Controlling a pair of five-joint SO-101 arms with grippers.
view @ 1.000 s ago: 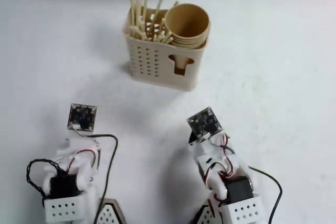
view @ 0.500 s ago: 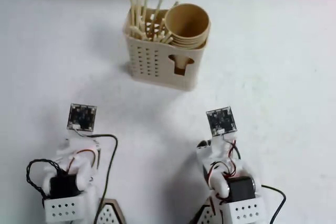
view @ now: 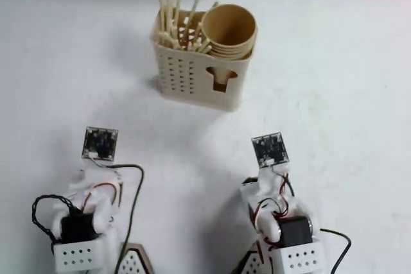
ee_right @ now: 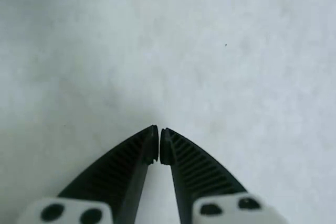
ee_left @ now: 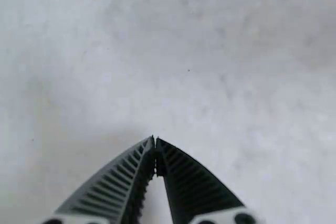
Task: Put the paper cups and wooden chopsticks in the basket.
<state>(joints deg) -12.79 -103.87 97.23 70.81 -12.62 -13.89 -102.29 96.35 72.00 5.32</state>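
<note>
**White surface (view: pixel 347 81), basket (view: pixel 192 75) loaded**

I see the basket well ahead of my left claw (ee_left: pixel 155 142) and right claw (ee_right: pixel 158 142), with paper cups (view: pixel 230 27) stacked inside and wooden chopsticks (view: pixel 173 14) standing beside them. Both claws are pinched closed on nothing, over bare surface.

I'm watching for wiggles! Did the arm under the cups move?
Yes. That arm swung toward the picture's right edge, away from the basket.

White arms (view: pixel 77 255) are carrying black motors (view: pixel 77 228), red and black cables (view: pixel 137 190) and square black boards (view: pixel 101 143). Left gripper (ee_left: pixel 155 141) and right gripper (ee_right: pixel 158 145) are showing black ribbed fingers (ee_left: pixel 115 187).
</note>
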